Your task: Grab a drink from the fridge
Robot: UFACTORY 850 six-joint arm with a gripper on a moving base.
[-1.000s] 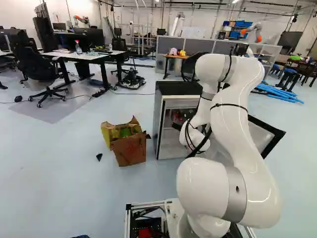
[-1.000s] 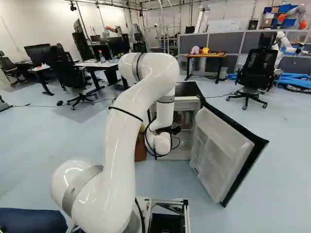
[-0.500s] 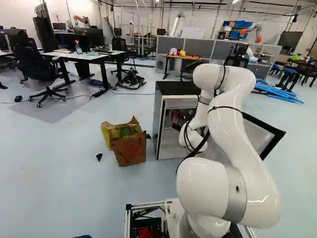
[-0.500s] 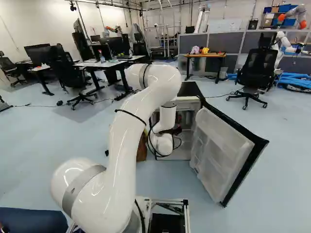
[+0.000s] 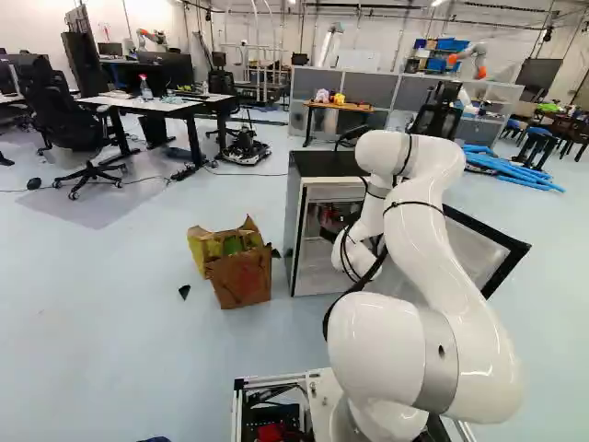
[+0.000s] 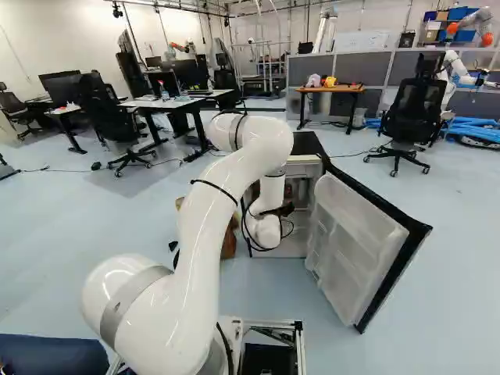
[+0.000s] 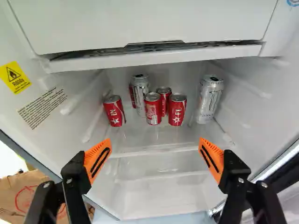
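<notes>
The fridge (image 5: 293,230) stands open; my gripper (image 6: 287,209), partly hidden by the wrist, is at its opening. In the wrist view the gripper (image 7: 155,141) is open with nothing between its fingers. Ahead, on the glass shelf (image 7: 154,148), a red can (image 7: 114,110) stands alone near one side wall. Beyond the gap between the fingers several red cans cluster, two in front (image 7: 153,108) (image 7: 177,109), with a silver can (image 7: 140,95) behind. A taller silver can (image 7: 208,99) stands by the opposite wall. All are upright and apart from the fingers.
The fridge door (image 6: 355,250) stands swung out beside the arm. A closed drawer panel (image 7: 154,23) hangs above the cans. A paper bag (image 5: 241,276) is on the floor beside the fridge. Desks, chairs and another robot (image 6: 453,74) are farther back.
The arm's upper part has lowered, and its wrist has shifted a little left in the left base view, right in the right one. The base has stayed put.
</notes>
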